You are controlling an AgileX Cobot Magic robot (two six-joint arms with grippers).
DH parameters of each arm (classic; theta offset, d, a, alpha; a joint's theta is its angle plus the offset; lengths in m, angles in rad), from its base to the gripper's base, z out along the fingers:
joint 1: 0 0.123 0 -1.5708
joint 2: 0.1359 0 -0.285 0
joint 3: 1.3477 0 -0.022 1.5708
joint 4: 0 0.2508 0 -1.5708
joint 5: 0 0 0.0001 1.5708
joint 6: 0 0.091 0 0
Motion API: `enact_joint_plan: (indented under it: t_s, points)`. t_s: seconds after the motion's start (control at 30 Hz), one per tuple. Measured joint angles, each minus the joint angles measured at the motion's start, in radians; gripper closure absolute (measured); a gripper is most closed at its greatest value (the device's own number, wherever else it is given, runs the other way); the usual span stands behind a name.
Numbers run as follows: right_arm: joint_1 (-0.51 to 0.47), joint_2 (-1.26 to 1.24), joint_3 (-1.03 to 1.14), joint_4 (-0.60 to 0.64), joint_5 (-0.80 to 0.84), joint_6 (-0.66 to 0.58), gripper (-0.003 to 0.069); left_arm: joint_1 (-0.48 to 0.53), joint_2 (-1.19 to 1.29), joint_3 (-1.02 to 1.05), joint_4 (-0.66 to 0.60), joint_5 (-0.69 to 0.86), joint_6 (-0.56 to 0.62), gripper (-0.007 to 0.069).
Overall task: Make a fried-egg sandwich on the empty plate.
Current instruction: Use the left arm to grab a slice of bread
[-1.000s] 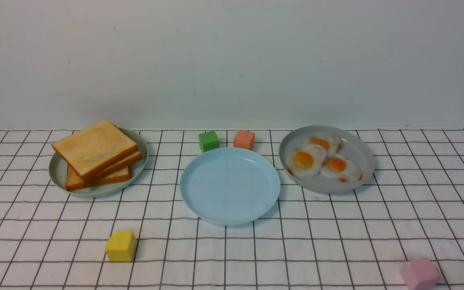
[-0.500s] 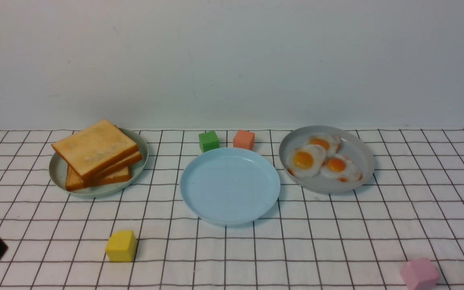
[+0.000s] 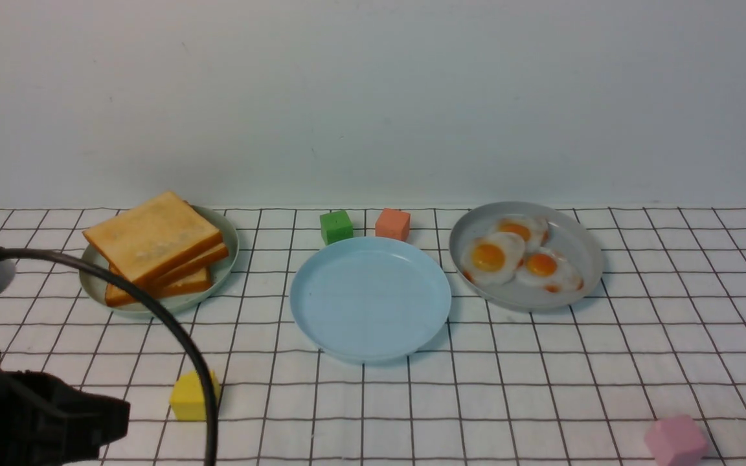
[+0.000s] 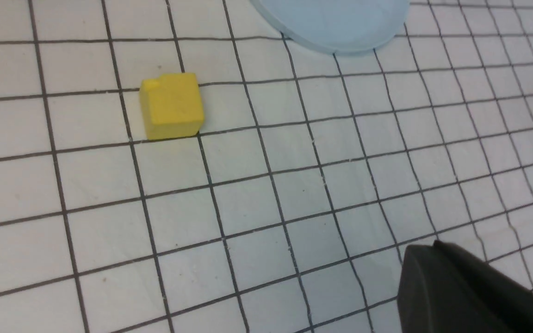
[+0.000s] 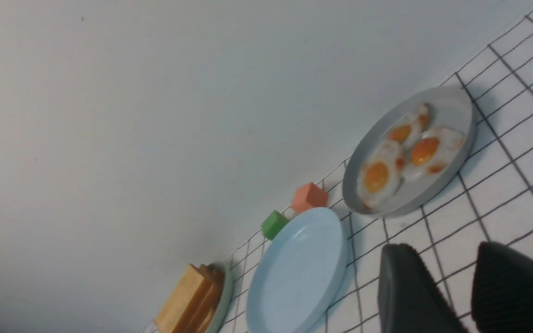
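toast stack point(image 3: 156, 246), in the front view, lies ahead of the left gripper point(image 3: 107, 414) and a little inward; that gripper is clenched on nothing, and is the nearer arm for bread. the empty light blue plate point(image 3: 370, 298) sits further inward. left wrist view: only the yellow cube point(image 4: 171, 105) and the plate's rim lie ahead. right wrist view: the right gripper point(image 5: 465, 286) is released and empty, with the fried eggs point(image 5: 405, 157) ahead and the plate ahead-inward.
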Motion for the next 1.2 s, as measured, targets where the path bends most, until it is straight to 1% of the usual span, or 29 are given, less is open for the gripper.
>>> enact_joint_plan:
  t_s: [0.07,0.1,0.13,0.17,0.2,0.23,0.27,0.3,0.33,0.4,0.43,0.47,0.5,0.53,0.57,0.63,0.73,0.8,0.87,0.93,0.97,1.07,1.1,1.2]
  points:
    - [0.0,0.006,-0.064,0.016,0.093,-0.043,0.0463,0.0,0.048,-0.027,-0.001,0.018,0.021,0.0636]
    - [0.001,0.026,-0.115,0.012,0.169,-0.094,0.0501,0.0,0.081,-0.05,-0.001,0.028,0.025,0.0636]
    - [0.001,0.05,-0.162,0.0,0.211,-0.121,0.0532,0.0,0.105,-0.064,0.0,0.032,0.029,0.0636]
    - [0.005,0.097,-0.242,-0.024,0.328,-0.202,0.0592,0.0,0.144,-0.106,0.005,0.037,0.032,0.0636]
    - [0.005,0.107,-0.256,-0.029,0.328,-0.214,0.0592,0.0,0.151,-0.113,0.006,0.037,0.032,0.0636]
    - [0.007,0.19,-0.376,-0.069,0.452,-0.301,0.0651,0.0,0.21,-0.168,0.023,0.039,0.033,0.0636]
    - [0.008,0.248,-0.466,-0.097,0.547,-0.356,0.0666,0.0,0.249,-0.222,0.035,0.041,0.032,0.0636]
    - [0.008,0.26,-0.466,-0.103,0.563,-0.356,0.0666,0.0,0.257,-0.231,0.036,0.043,0.032,0.0636]
    - [0.01,0.342,-0.579,-0.149,0.669,-0.409,0.0668,0.0,0.313,-0.297,0.046,0.052,0.032,0.0636]
    - [0.023,0.45,-0.687,-0.221,0.782,-0.435,0.0664,0.0,0.388,-0.379,0.046,0.077,0.032,0.0636]
    - [0.054,0.505,-0.743,-0.264,0.832,-0.437,0.0659,0.0,0.427,-0.437,0.042,0.103,0.032,0.0636]
    - [0.054,0.514,-0.743,-0.264,0.832,-0.437,0.0659,0.0,0.433,-0.437,0.041,0.103,0.032,0.0636]
    - [0.109,0.573,-0.806,-0.331,0.874,-0.432,0.0657,0.0,0.48,-0.495,0.028,0.137,0.032,0.0636]
    - [0.15,0.604,-0.832,-0.37,0.888,-0.425,0.0655,0.0,0.506,-0.525,0.02,0.159,0.032,0.0636]
    - [0.232,0.655,-0.87,-0.445,0.903,-0.407,0.0655,-0.001,0.55,-0.573,0.016,0.194,0.032,0.0636]
    - [0.306,0.688,-0.887,-0.503,0.908,-0.395,0.0655,-0.001,0.576,-0.598,0.025,0.209,0.032,0.0636]
    - [0.381,0.714,-0.893,-0.558,0.904,-0.389,0.0655,-0.001,0.617,-0.605,0.063,0.209,0.026,0.0636]
    - [0.42,0.72,-0.893,-0.575,0.873,-0.389,0.0654,-0.001,0.646,-0.607,0.087,0.198,0.017,0.0636]
    - [0.442,0.72,-0.893,-0.581,0.821,-0.389,0.0652,-0.009,0.674,-0.614,0.103,0.182,0.013,0.0636]
    - [0.452,0.72,-0.893,-0.582,0.762,-0.389,0.0652,-0.037,0.703,-0.627,0.138,0.164,0.008,0.0636]
    - [0.453,0.72,-0.893,-0.582,0.756,-0.389,0.0652,-0.041,0.706,-0.628,0.143,0.162,0.009,0.0636]
    - [0.455,0.722,-0.893,-0.577,0.669,-0.389,0.0652,-0.122,0.76,-0.671,0.251,0.157,0.005,0.0636]
    - [0.455,0.722,-0.893,-0.576,0.652,-0.389,0.0652,-0.136,0.783,-0.689,0.285,0.16,-0.008,0.0636]
    - [0.457,0.722,-0.893,-0.576,0.622,-0.389,0.0651,-0.124,0.862,-0.769,0.376,0.181,-0.085,0.0636]
